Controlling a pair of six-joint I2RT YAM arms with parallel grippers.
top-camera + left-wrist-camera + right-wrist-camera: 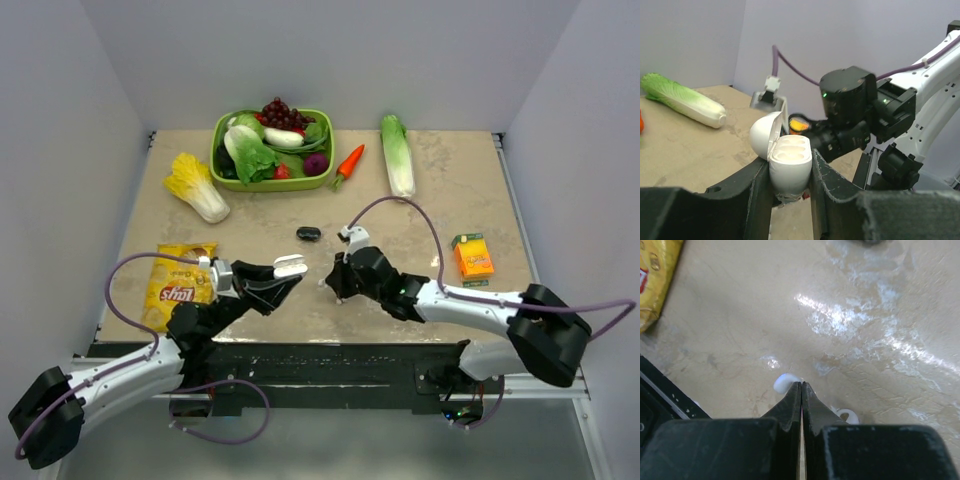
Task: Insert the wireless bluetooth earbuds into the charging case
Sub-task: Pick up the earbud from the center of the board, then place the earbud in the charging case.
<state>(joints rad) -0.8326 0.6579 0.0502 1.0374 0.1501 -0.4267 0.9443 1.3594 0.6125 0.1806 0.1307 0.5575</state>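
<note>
The white charging case [789,175] is held upright above the table, its lid [762,135] flipped open to the left and its two wells bare. My left gripper [791,161] is shut on the case; from above the case [291,266] shows at that gripper [285,275]. My right gripper [801,384] is shut and low over the table, its tips pressed together. One tiny white earbud [782,382] lies on the table just left of those tips, not between them. A second small white curved piece [849,415], probably the other earbud, lies just right of the fingers.
A green basket [215,150] of vegetables stands at the back. Around it lie a cabbage [200,187], a carrot [348,162] and a long lettuce [398,155]. There is also an orange juice box [473,256] at right, a yellow chips bag [180,285] at left and a small dark object [308,234] mid-table.
</note>
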